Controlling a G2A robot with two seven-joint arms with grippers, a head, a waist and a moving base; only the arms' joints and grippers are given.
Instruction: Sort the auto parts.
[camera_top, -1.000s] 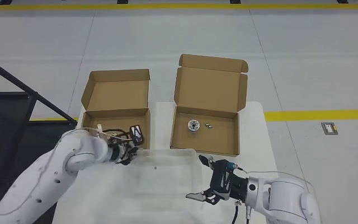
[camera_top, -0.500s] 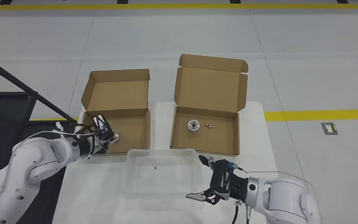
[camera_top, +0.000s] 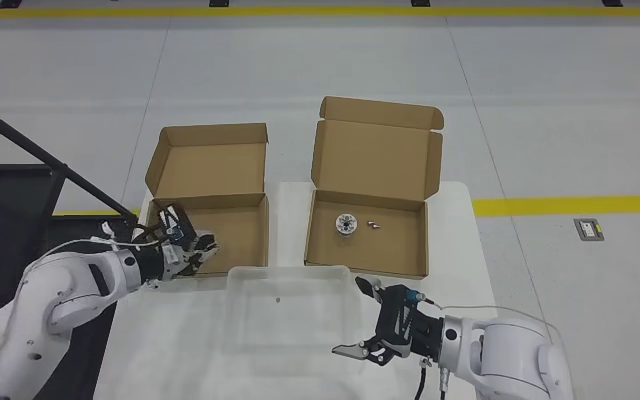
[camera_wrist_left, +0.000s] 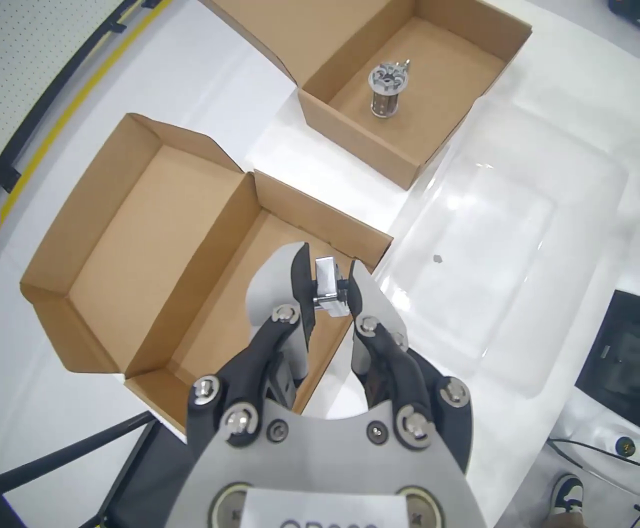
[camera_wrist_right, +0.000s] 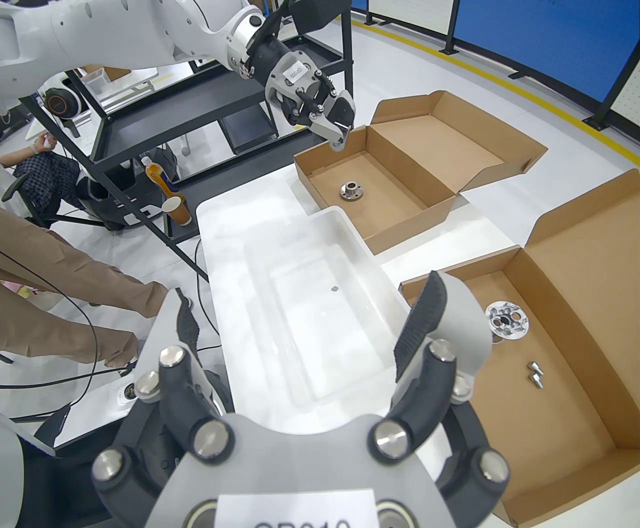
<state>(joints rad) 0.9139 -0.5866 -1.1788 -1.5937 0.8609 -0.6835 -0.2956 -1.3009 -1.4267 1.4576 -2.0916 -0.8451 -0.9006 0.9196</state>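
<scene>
My left gripper (camera_top: 203, 246) hangs over the middle of the left cardboard box (camera_top: 238, 226), shut on a small metal flanged part (camera_wrist_left: 326, 287). From the right wrist view, another flange (camera_wrist_right: 351, 190) lies on that box's floor below the left gripper (camera_wrist_right: 337, 136). The right cardboard box (camera_top: 392, 248) holds a round toothed disc (camera_top: 345, 223) and two small bolts (camera_top: 371, 224). A clear plastic tray (camera_top: 290, 325) in front of the boxes holds one tiny nut (camera_top: 277, 298). My right gripper (camera_top: 355, 318) stands open beside the tray's right end, holding nothing.
Both boxes have their lids (camera_top: 210, 160) folded up at the back. A black metal rack (camera_top: 40, 190) stands close to the table's left edge. White table top (camera_top: 455, 250) lies free right of the right box.
My left gripper has carried the metal part up and a little to the left. The right arm has not moved.
</scene>
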